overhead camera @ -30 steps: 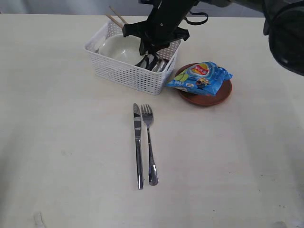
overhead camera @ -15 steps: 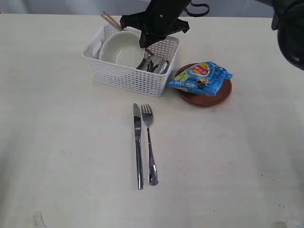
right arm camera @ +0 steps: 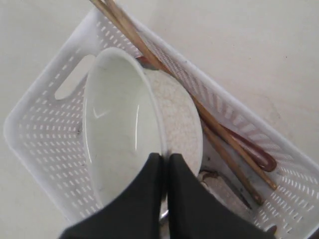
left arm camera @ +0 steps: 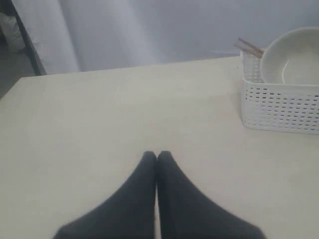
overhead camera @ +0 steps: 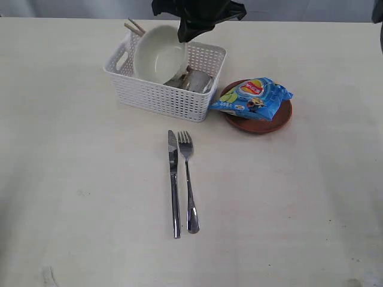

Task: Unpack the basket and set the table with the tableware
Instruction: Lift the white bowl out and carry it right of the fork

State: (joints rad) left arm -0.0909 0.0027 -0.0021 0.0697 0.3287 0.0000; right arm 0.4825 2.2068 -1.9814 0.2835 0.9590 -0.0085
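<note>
Now right gripper [right arm camera: 163, 157] clamped on bowl [right arm camera: 117, 124] rim; bowl tilted on edge inside basket [overhead camera: 155, 98]. We should lift straight up, clearing basket wall and chopsticks [right arm camera: 133, 35]. Left gripper [left arm camera: 157, 155] closed, empty, well clear of basket.

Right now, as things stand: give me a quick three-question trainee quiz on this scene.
1. True or false: the bowl lies flat in the basket.
2. What lies on the plate? A) chip bag B) napkin C) apple
3. Fill in: the right jaws are shut on the bowl's ____.
Key: 1 false, it is tipped up on edge; 2 A; 3 rim.
</note>
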